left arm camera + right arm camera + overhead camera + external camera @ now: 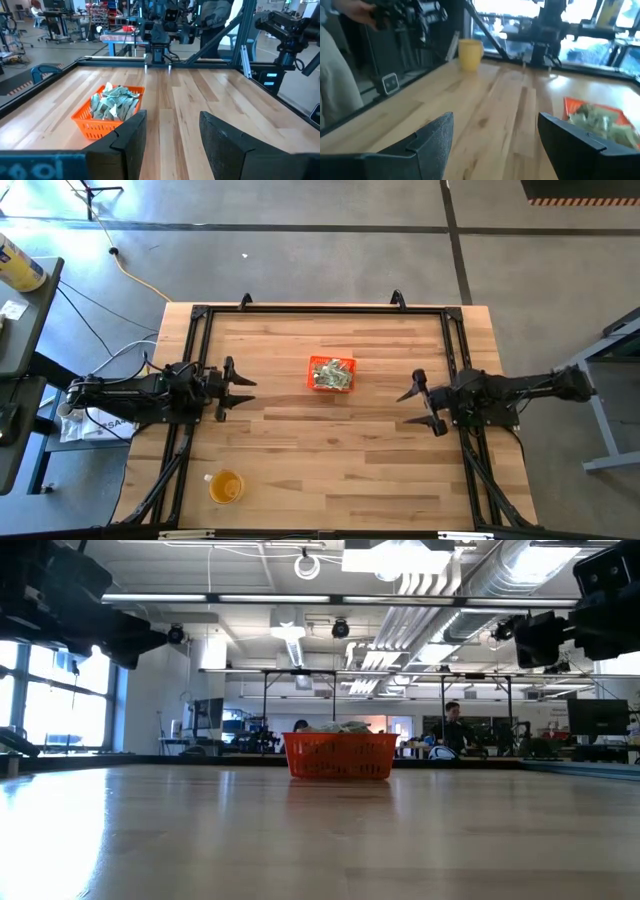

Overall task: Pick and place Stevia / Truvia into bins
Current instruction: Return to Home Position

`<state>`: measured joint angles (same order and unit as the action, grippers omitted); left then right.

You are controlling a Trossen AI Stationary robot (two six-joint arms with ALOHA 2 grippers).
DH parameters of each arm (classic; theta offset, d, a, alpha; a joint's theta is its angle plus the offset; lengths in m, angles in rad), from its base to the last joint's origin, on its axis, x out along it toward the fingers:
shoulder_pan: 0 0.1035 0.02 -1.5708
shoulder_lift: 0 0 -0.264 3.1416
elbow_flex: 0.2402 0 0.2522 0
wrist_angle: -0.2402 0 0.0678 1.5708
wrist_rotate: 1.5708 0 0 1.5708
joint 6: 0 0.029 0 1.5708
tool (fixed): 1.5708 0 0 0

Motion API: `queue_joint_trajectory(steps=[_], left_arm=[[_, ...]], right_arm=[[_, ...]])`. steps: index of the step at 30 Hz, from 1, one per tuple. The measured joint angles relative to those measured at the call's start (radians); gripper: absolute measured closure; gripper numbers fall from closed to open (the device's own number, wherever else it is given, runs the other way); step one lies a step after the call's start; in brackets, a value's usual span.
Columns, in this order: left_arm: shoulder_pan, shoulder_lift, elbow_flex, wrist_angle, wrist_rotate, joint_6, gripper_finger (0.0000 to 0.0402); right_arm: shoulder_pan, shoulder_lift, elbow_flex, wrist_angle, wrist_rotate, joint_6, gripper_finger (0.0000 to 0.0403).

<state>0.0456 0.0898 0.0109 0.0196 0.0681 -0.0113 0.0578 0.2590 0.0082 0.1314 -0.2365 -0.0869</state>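
The orange bin (331, 374) stands on the table a little beyond its middle, heaped with pale green and white Stevia sachets (115, 103). My left gripper (240, 388) waits at the table's left side, level and open, pointing toward the bin with nothing between its fingers. My right gripper (420, 406) stands open at the table's right side, raised above the wood, also with nothing in it. In the low view the bin (339, 756) sits on the tabletop with sachets showing over its rim.
A translucent yellow-orange cup (226, 486) stands near the table's near left corner. A black metal frame (320, 308) runs along the table's far and side edges. Bare wood lies between the grippers and the bin.
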Motion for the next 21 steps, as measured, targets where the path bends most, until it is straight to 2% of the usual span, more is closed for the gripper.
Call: queue_joint_trajectory(steps=[3, 10, 21], left_arm=[[0.000, 0.000, 0.000, 0.000, 0.000, -0.005, 0.0186], [0.000, 0.000, -0.001, 0.001, 0.003, -0.024, 0.0186], [0.000, 0.000, -0.001, 0.005, 0.016, -0.047, 0.0186]], right_arm=[[-0.064, -0.036, 0.000, -0.006, -0.068, -0.006, 0.0123], [-0.182, -0.081, 0.000, -0.057, -0.114, 0.028, 0.0123], [-0.182, -0.075, 0.000, -0.067, -0.035, 0.000, 0.0123]])
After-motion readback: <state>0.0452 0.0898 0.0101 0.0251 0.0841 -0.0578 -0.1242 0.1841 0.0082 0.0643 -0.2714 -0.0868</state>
